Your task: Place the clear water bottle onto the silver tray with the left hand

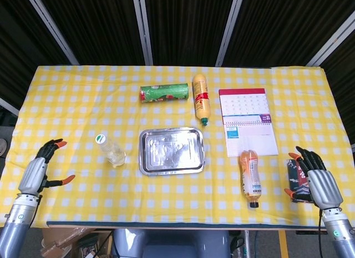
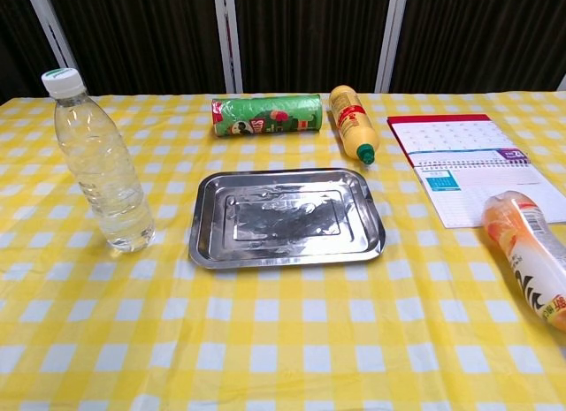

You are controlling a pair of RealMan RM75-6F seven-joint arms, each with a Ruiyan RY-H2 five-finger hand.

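Note:
The clear water bottle (image 1: 112,151) (image 2: 99,163) stands upright with a white-green cap, just left of the silver tray (image 1: 171,151) (image 2: 285,218), which lies bare at the table's middle. My left hand (image 1: 36,172) hovers over the table's front left corner, fingers spread, holding nothing, well to the left of the bottle. Near the front right edge my right hand (image 1: 318,182) is open over a small dark packet (image 1: 295,179). Neither hand shows in the chest view.
A green snack can (image 1: 165,94) (image 2: 266,115) lies behind the tray, a yellow bottle (image 1: 201,99) (image 2: 354,123) beside it. A calendar (image 1: 247,121) (image 2: 469,164) sits to the right, an orange drink bottle (image 1: 250,171) (image 2: 531,255) lying in front of it.

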